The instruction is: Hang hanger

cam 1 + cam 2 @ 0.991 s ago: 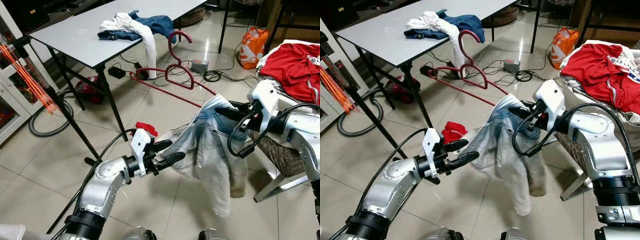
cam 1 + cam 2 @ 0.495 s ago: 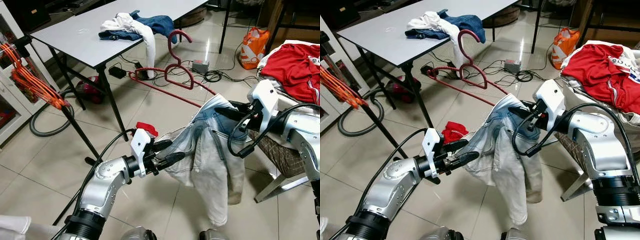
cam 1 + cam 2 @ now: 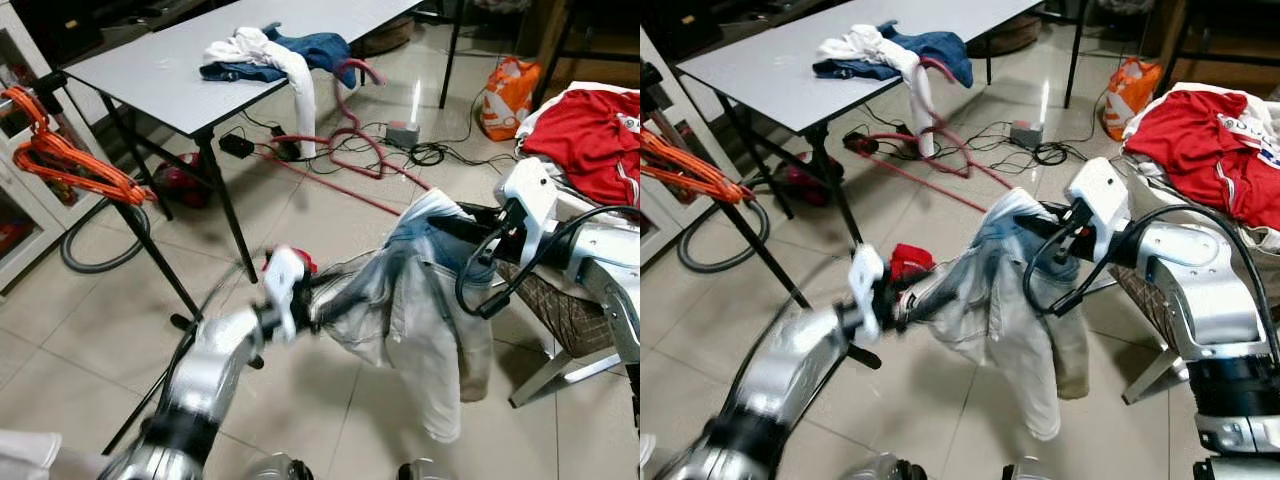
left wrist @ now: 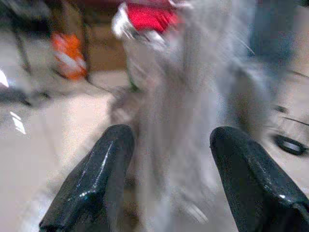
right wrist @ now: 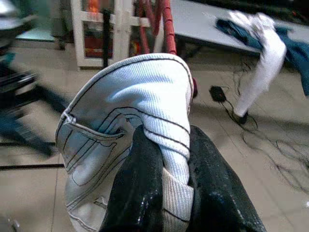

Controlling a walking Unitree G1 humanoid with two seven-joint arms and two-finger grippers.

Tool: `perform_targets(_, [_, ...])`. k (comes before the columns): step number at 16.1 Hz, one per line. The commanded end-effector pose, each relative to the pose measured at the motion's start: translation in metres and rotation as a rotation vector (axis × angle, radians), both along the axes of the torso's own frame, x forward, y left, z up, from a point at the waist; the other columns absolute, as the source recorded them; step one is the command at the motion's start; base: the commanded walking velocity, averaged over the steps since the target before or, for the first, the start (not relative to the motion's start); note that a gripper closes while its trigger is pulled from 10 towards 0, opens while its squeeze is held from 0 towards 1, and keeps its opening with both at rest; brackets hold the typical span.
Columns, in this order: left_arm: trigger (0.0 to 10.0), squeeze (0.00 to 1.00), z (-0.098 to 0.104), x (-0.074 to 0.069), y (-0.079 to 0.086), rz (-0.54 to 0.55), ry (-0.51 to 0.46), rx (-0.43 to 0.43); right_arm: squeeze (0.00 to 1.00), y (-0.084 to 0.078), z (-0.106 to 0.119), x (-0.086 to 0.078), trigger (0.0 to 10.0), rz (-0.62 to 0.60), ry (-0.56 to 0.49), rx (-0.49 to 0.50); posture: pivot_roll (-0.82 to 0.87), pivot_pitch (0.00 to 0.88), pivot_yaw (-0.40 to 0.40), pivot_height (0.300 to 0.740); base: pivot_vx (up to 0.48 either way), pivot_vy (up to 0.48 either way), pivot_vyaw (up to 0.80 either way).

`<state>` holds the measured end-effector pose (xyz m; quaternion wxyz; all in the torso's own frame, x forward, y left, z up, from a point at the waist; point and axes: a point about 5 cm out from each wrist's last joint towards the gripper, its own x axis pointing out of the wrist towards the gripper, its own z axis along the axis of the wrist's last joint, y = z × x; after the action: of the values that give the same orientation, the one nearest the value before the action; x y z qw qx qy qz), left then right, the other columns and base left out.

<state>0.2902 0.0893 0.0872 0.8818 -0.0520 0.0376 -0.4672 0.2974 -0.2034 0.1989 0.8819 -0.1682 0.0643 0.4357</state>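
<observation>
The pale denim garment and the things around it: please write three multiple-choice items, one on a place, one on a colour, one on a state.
1. Where does the pile of white and blue clothes lie?
A. On the grey table
B. On the floor
C. In the orange bag

2. What colour are the hangers on the rack at the robot's left?
A. Green
B. Orange
C. Black

3. How does the right pincer stand toward the pale denim garment?
A. Open above it
B. Apart from it
C. Shut on a fold of it

Answers:
1. A: the pile rests on the grey table, with a white sleeve hanging over its edge.
2. B: the hangers on the rack are bright orange.
3. C: in the right wrist view, the right pincer pinches a fold of the pale denim garment between its fingers.
</observation>
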Motion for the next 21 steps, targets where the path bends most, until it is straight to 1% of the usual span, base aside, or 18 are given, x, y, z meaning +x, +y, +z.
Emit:
perform_targets(1, [10.0,0.00,0.001,0.004,0.006,0.047,-0.020,0.014,0.00,0.007,0.008,-0.005,0.0,0.053,-0.030,0.017,-0.20,0.000,0.115,0.740,0.000,0.000,0.00])
perform_targets(5, [10.0,0.00,-0.001,0.003,0.005,0.036,-0.017,0.022,0.00,0.009,0.007,-0.008,0.0,0.059,-0.021,0.026,-0.20,0.000,0.117,0.740,0.000,0.000,0.00])
perform_targets(7, [10.0,0.00,-0.005,0.002,-0.001,0.011,-0.018,0.013,0.00,0.011,0.012,-0.010,0.0,0.061,-0.025,0.045,-0.20,0.000,0.120,0.740,0.000,0.000,0.00])
perform_targets(11, [10.0,0.00,-0.019,-0.008,-0.008,-0.033,0.040,0.030,0.00,0.011,0.022,-0.010,0.0,0.061,-0.040,0.092,-0.21,0.000,0.121,0.740,0.000,0.000,0.00])
perform_targets(13, [10.0,0.00,-0.022,-0.008,-0.010,-0.034,0.052,0.029,0.00,0.011,0.026,-0.011,0.0,0.063,-0.039,0.111,-0.21,0.000,0.122,0.740,0.000,0.000,0.00])
perform_targets(14, [0.0,0.00,-0.022,-0.007,-0.009,-0.030,0.051,0.026,0.00,0.012,0.027,-0.012,0.0,0.065,-0.039,0.118,-0.21,0.000,0.122,0.740,0.000,0.000,0.00])
perform_targets(16, [0.0,0.00,-0.025,-0.004,-0.004,0.004,0.064,0.032,0.00,0.013,0.030,-0.013,0.0,0.068,-0.040,0.143,-0.21,0.000,0.123,0.740,0.000,0.000,0.00])
perform_targets(17, [0.0,0.00,-0.029,-0.004,0.000,0.020,0.085,0.048,0.00,0.012,0.031,-0.013,0.0,0.064,-0.038,0.153,-0.21,0.000,0.123,0.740,0.000,0.000,0.00])
perform_targets(18, [0.0,0.00,-0.034,-0.005,0.005,0.023,0.097,0.073,0.00,0.009,0.032,-0.014,0.0,0.059,-0.037,0.154,-0.21,0.000,0.123,0.740,0.000,0.000,0.00])
perform_targets(21, [0.0,0.00,-0.039,-0.008,0.016,0.039,0.099,0.090,0.00,0.003,0.032,-0.014,0.0,0.040,-0.033,0.140,-0.21,0.000,0.124,0.740,0.000,0.000,0.00])
